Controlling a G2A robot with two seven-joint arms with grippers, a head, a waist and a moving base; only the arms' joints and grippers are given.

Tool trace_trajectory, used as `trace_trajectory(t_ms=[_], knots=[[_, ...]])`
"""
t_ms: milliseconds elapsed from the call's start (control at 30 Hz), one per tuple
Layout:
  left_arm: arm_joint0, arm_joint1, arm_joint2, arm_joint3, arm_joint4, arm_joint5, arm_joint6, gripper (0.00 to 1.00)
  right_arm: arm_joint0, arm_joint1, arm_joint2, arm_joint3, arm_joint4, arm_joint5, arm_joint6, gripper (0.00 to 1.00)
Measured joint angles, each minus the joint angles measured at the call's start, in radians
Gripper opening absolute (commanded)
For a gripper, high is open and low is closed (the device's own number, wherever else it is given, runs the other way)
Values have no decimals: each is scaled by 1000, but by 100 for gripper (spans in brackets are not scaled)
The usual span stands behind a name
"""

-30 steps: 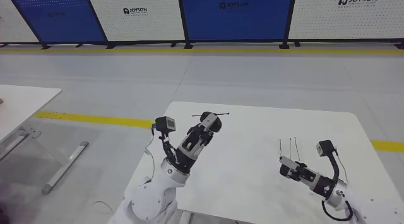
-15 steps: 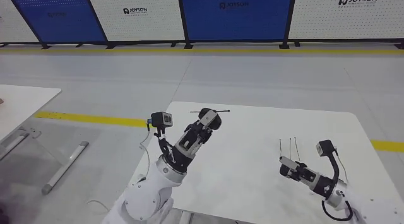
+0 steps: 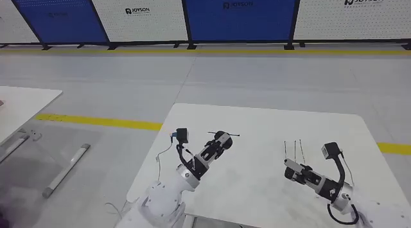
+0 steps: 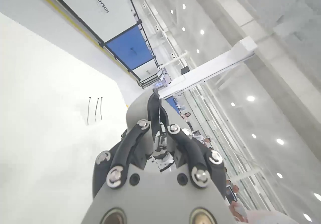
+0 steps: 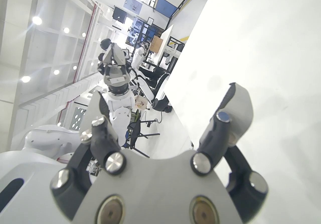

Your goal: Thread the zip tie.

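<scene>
Zip tie (image 3: 231, 135), a thin black plastic strap, is held crosswise in the left gripper (image 3: 221, 140). It is raised above the white table (image 3: 257, 115), well apart from the row of three spare black zip ties (image 3: 294, 149) and on the side of that row away from the right gripper (image 3: 291, 170). In the left wrist view the fingers are seen pressed together on the strap, and in the top view a free length sticks out on each side of them. The right gripper is held well above the table, only appearing in the top view to be beside the near ends of the spare row, its jaws spread apart with nothing between them.

The strap is judged to be very light, springy and easily bent, with a smooth, rather slippery surface, so a loose pinch would probably let it twist or slide. Because it is so narrow, it is best taken on its flat faces. For threading, a second hold close to the pointed tail would be wanted, so that little unsupported length is left to flop. Which end carries the locking head cannot be told.
</scene>
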Motion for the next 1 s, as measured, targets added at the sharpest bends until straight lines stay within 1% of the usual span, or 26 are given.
trace_trajectory(t_ms=[267, 367, 467, 567, 600, 633, 733, 833, 900, 1000], knots=[[-2, 1, -1, 2, 14, 4, -4, 0, 0, 0, 0, 0, 0, 0, 0, 100], [-5, -2, 4, -13, -21, -8, -7, 0, 0, 0, 0, 0, 0, 0, 0, 100], [-1, -4, -5, -54, -102, -46, -12, 0, 0, 0, 0, 0, 0, 0, 0, 100], [13, -4, -25, -111, -206, -90, -35, 0, 0, 0, 0, 0, 0, 0, 0, 100], [19, -4, -34, -136, -244, -105, -48, 0, 0, 0, 0, 0, 0, 0, 0, 100], [24, -3, -42, -155, -268, -114, -57, 0, 0, 0, 0, 0, 0, 0, 0, 100], [38, -2, -61, -220, -324, -132, -79, 0, 0, 0, 0, 0, 0, 0, 0, 100], [50, -2, -78, -284, -372, -140, -83, 0, 0, 0, 0, 0, 0, 0, 0, 100], [58, -2, -91, -317, -385, -147, -80, 0, 0, 0, 0, 0, 0, 0, 0, 100], [72, -1, -101, -344, -374, -150, -76, 0, 0, 0, 0, 0, 0, 0, 0, 100]])
